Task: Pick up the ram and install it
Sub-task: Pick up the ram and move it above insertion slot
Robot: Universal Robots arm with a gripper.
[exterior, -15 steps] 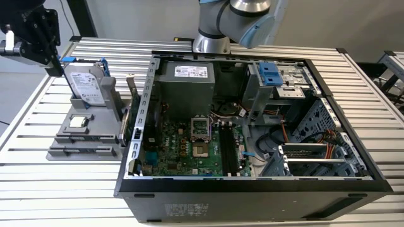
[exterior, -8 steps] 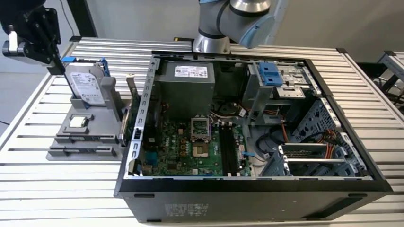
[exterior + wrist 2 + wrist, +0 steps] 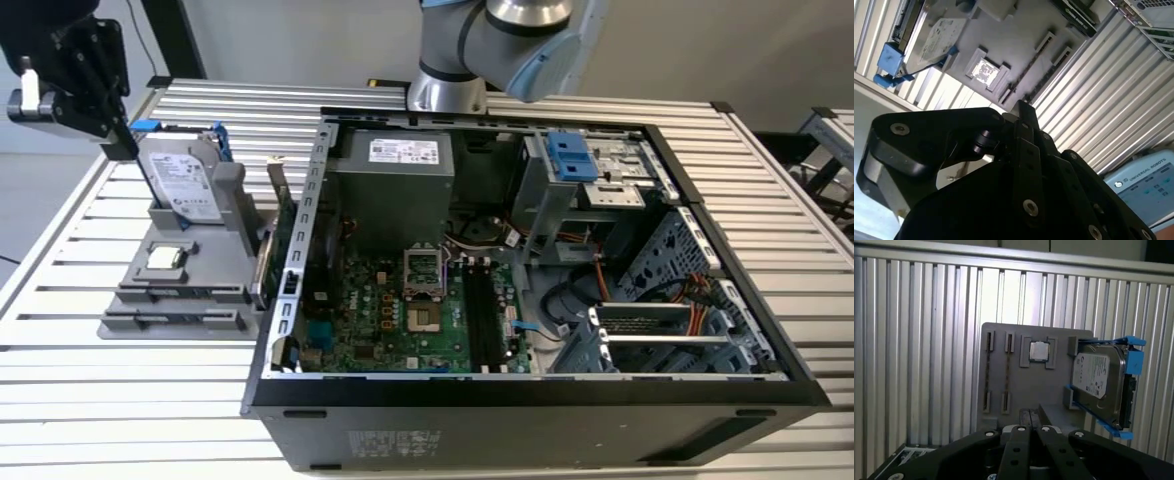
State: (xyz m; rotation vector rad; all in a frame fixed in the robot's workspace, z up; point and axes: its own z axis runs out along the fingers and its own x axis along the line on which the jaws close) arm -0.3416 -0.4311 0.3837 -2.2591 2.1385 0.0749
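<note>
We judge the task barely begun. The gripper (image 3: 1029,416) hangs off the grey holder's (image 3: 1019,385) hard-drive (image 3: 1099,377) end, its fingers drawn together on nothing. What we take for the ram (image 3: 1076,17), a pair of thin sticks, stands in the two long slots at the holder's front. Lifting it and seating it are both left.
</note>
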